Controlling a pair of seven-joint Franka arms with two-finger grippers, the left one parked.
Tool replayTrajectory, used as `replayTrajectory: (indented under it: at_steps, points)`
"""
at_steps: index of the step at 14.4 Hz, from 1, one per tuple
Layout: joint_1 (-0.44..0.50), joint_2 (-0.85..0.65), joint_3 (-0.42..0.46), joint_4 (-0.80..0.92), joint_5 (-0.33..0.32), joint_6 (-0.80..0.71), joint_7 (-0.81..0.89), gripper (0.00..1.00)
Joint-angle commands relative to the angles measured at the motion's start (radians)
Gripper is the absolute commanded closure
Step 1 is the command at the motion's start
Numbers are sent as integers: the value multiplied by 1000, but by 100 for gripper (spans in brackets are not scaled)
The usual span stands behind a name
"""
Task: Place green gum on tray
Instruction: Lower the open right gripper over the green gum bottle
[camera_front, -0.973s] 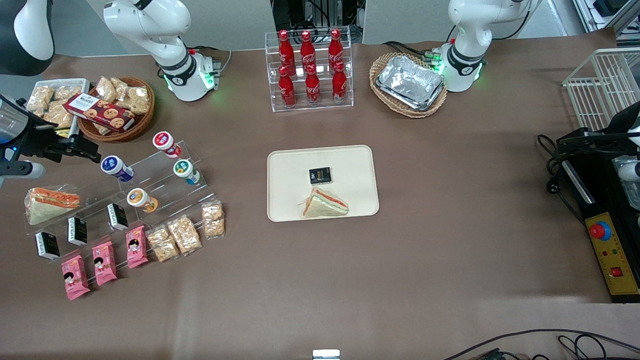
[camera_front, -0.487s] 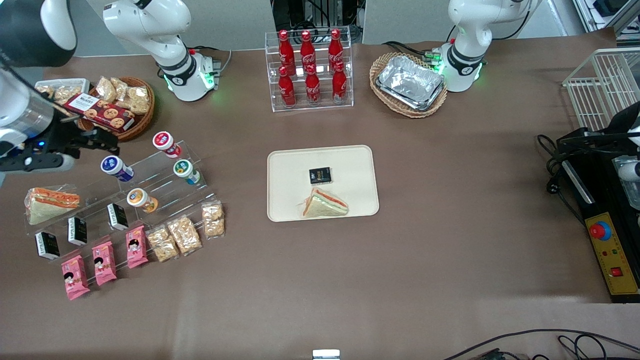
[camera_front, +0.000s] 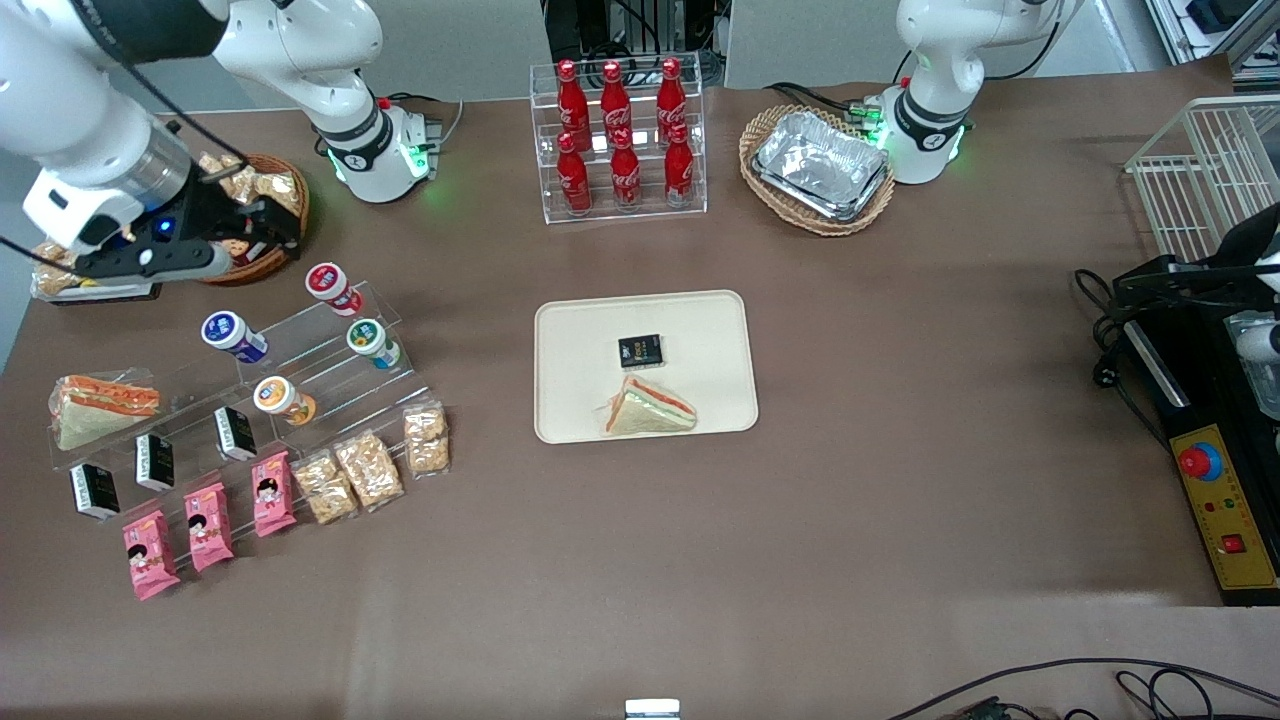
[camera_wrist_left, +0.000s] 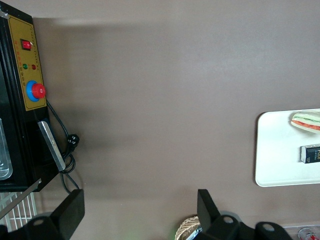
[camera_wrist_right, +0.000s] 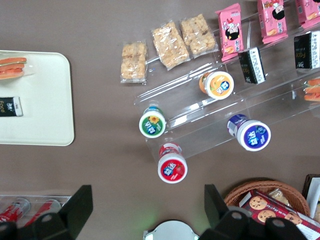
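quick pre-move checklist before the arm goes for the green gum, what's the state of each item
1. Green gum located, lying on the clear stepped rack: ok.
2. Tool open, fingers wide in the wrist view: ok.
3. Tool over the gum: not ok, it hangs high up to the side of the wicker basket, farther from the front camera than the gum.
4. Neighbours spaced: red-lidded bottle and orange-lidded bottle sit apart from the gum: ok.
5. Tray has bare room beside the sandwich and the black packet: ok.
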Motion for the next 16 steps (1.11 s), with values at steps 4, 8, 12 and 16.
replayTrajectory:
  at_steps: [4, 8, 12, 16]
  points:
    - [-3, -76, -7, -85, 32, 19, 11, 0]
    - [-2, -78, -6, -114, 32, 56, 11, 0]
    - [-2, -81, -4, -209, 45, 155, 11, 0]
    - [14, -67, -3, -348, 46, 333, 11, 0]
